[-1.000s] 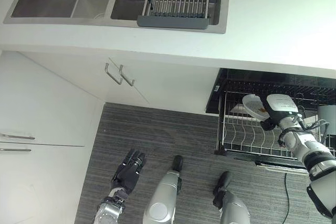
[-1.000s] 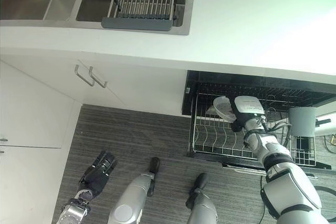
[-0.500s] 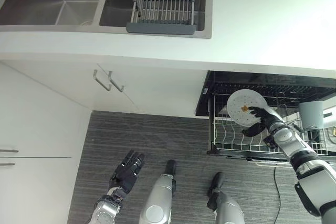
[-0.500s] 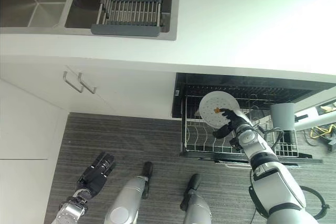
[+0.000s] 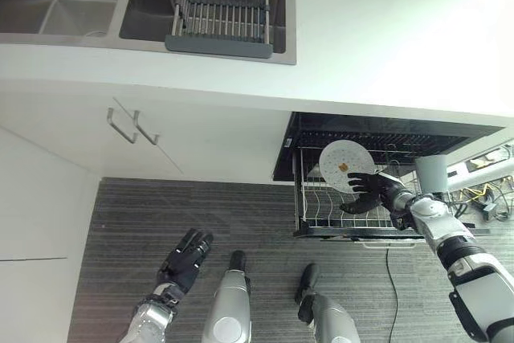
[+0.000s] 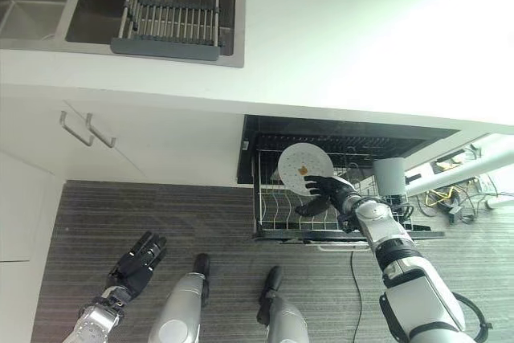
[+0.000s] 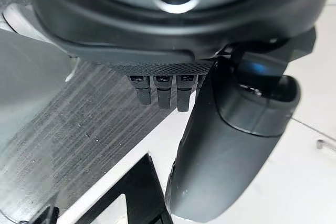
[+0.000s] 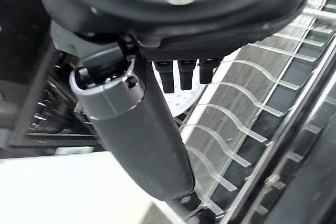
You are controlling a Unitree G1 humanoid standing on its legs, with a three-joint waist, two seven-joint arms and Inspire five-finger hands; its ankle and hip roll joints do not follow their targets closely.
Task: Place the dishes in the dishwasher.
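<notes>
Both head views look steeply down from above — counter edge, cabinet fronts, floor and the pulled-out dishwasher rack [image 5: 353, 214] shared, the right eye's scene sitting slightly further left. Each wrist camera peers along its own hand from very close — left hand [image 7: 231, 145] over floor, right hand [image 8: 136, 129] over rack tines.

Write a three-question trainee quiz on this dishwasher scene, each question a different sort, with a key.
1. True or false: the white plate is standing in the pulled-out dishwasher rack.
2. Which hand is beside the plate? A) left hand B) right hand
3. Fill in: the dish drainer sits over the ____.

Key:
1. True.
2. B; its fingers are spread, while the left hand hangs over the floor.
3. Sink.
</notes>
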